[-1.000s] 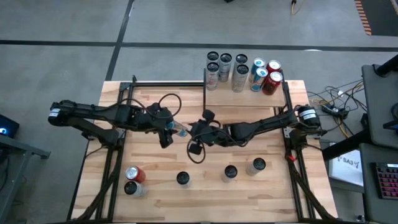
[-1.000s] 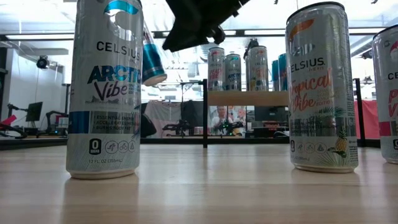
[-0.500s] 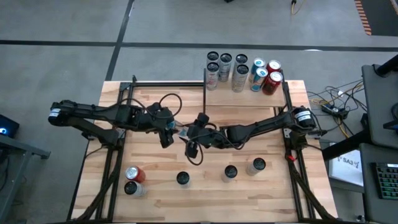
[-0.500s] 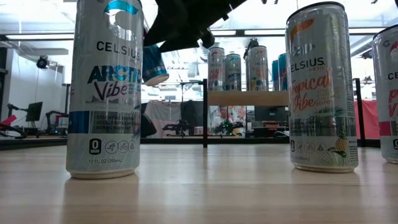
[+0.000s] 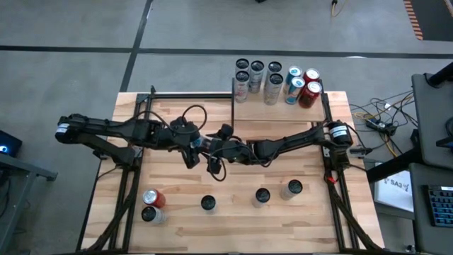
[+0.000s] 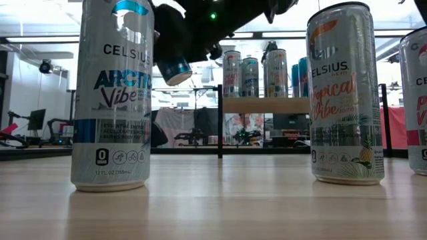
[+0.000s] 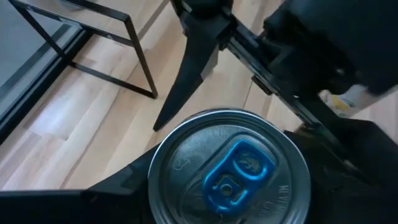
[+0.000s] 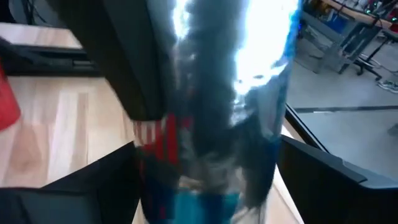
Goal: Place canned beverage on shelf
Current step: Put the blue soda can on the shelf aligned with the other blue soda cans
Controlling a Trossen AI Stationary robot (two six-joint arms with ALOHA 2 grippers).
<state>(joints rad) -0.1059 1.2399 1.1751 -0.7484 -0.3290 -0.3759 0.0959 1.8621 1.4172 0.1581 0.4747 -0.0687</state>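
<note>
Two grippers meet mid-table for a handover: the left gripper (image 5: pixel 197 144) clamps a can (image 7: pixel 229 167) aloft, while the right gripper (image 5: pixel 212 151), fingers apart, straddles it, the shelf (image 5: pixel 279 108) beyond.

A shiny can (image 8: pixel 217 106) with red and blue print filled the frame between the end effector's dark fingers (image 8: pixel 323 180), above the wooden surface (image 8: pixel 56 137).

The floor (image 5: pixel 85 28) is grey concrete, crossed by dark seam lines (image 5: pixel 212 49). A bundle of cables (image 5: pixel 375 117) lies on it beside the plank counter (image 5: pixel 283 219). In the low view, the room behind shows a white ceiling with strip lights (image 6: pixel 47 40) and workbenches (image 6: pixel 40 137).
</note>
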